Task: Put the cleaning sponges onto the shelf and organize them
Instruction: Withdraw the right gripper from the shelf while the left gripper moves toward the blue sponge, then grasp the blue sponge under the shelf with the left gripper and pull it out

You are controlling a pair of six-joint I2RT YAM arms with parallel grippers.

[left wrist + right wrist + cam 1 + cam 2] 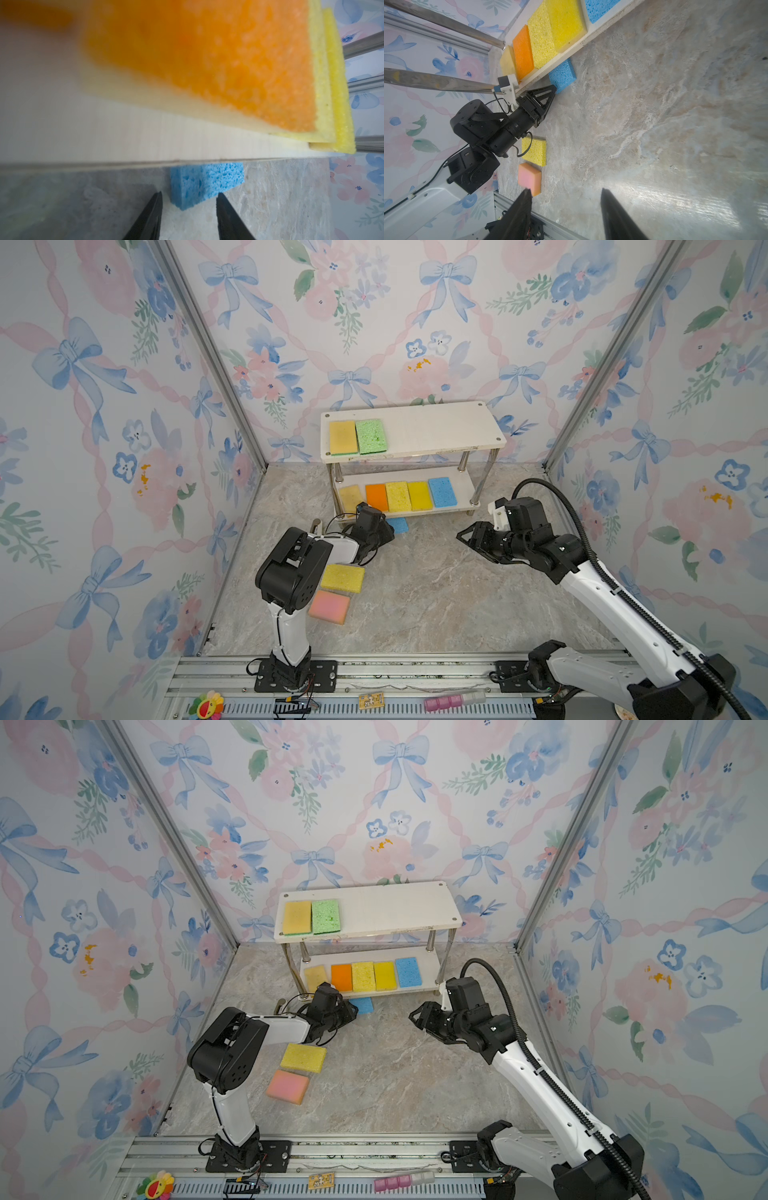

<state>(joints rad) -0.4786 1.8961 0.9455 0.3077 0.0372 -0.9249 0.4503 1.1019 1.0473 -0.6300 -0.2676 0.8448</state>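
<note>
**Shelf**: a white two-board rack on shiny posts, standing against the back wall, upper middle of both top views.

**Top board:** a tan-yellow sponge and a green sponge are lying side by side at its left end.

**Lower board:** five sponges are lying in a row. From left to right they are a pale tan sponge, an orange sponge, a speckled yellow sponge, a bright yellow sponge and a blue sponge.

**Floor**: a loose blue sponge is lying at the lower board's front edge, near the middle of the frame. A loose yellow sponge and a pink sponge are lying close together lower left of centre, beside the left arm.

**Left gripper**: it is sitting low at the loose blue sponge. Its fingers are standing partway apart, straddling one corner without clamping it.

**Right gripper**: it is hovering over bare floor right of centre, fingers standing apart and holding nothing.
</note>
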